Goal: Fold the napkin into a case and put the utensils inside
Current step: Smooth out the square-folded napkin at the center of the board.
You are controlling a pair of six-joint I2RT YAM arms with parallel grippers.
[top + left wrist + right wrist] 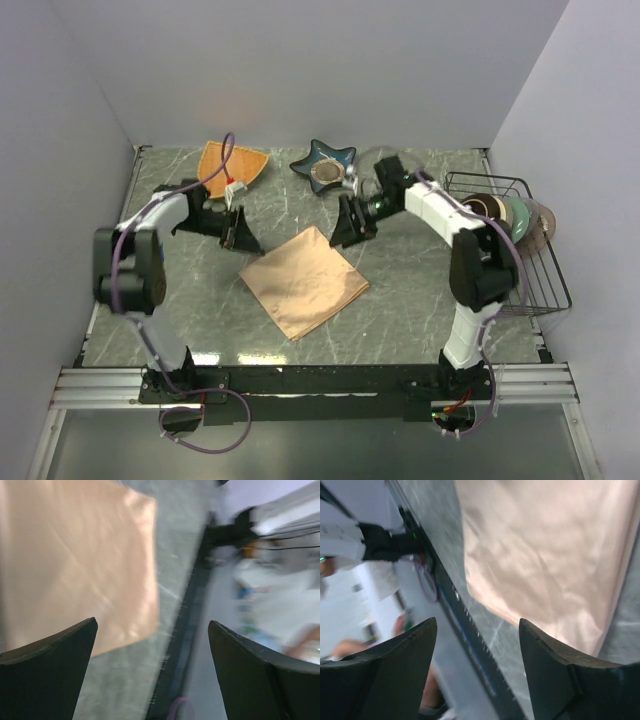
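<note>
Built alike on both sides: left arm (140, 262) and right arm (470, 255) in glossy white shells, broken by bulky matte black joint housings. Carries a thin purple cable (118, 255) along the left arm's links, arching free above the wrist and curling again below the base. Shows a paler cable (491, 335) beside the right arm's lower white link, red wires (457, 408) at its foot and a small green light (379, 207) near its wrist. Ends in the left pincer (152, 625) and right pincer (477, 622), each with two thick matte black fingers (45, 675), broad at the root, curved along the inner face, tapering to blunt tips.
</note>
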